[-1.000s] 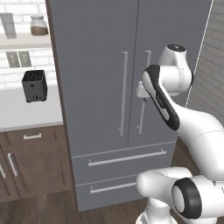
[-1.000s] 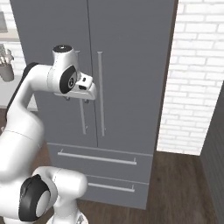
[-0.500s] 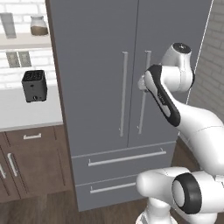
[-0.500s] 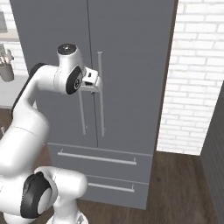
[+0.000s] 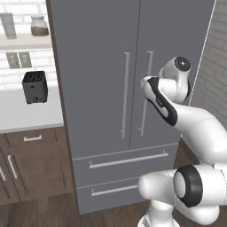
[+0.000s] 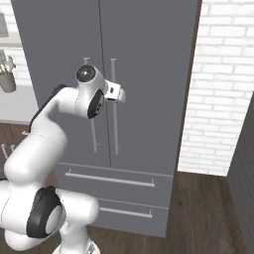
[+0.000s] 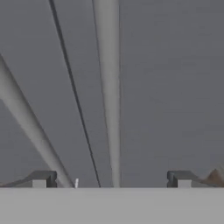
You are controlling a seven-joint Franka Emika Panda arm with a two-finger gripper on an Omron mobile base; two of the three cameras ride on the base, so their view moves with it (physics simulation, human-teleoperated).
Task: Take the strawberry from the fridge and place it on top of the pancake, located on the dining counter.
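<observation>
Here the fridge [image 5: 133, 88] stands tall and upright with both doors shut, its long axis vertical and its front facing the robot. Two long bar handles run vertically down the middle, one on each door, on either side of the centre seam: the left-door handle [image 5: 125, 101] and the right-door handle [image 5: 146, 94]. Below the doors lie two grey drawers, each with a horizontal bar handle [image 5: 128, 160].

The gripper [image 7: 111, 179] is raised to the upper part of the right-door handle, close in front of it. In the hand view the fingers [image 7: 43, 179] stand wide apart, with nothing between them but the door surface; the right-door handle runs up the middle of the gap and the centre seam just beside it. The fingers do not touch the handle.

In the right base view the hand [image 6: 115, 93] sits just at the handles, near their top ends.

To the left of the fridge, a black toaster [image 5: 35, 86] stands on a white worktop [image 5: 26, 116] above dark brown cabinets [image 5: 31, 164].
</observation>
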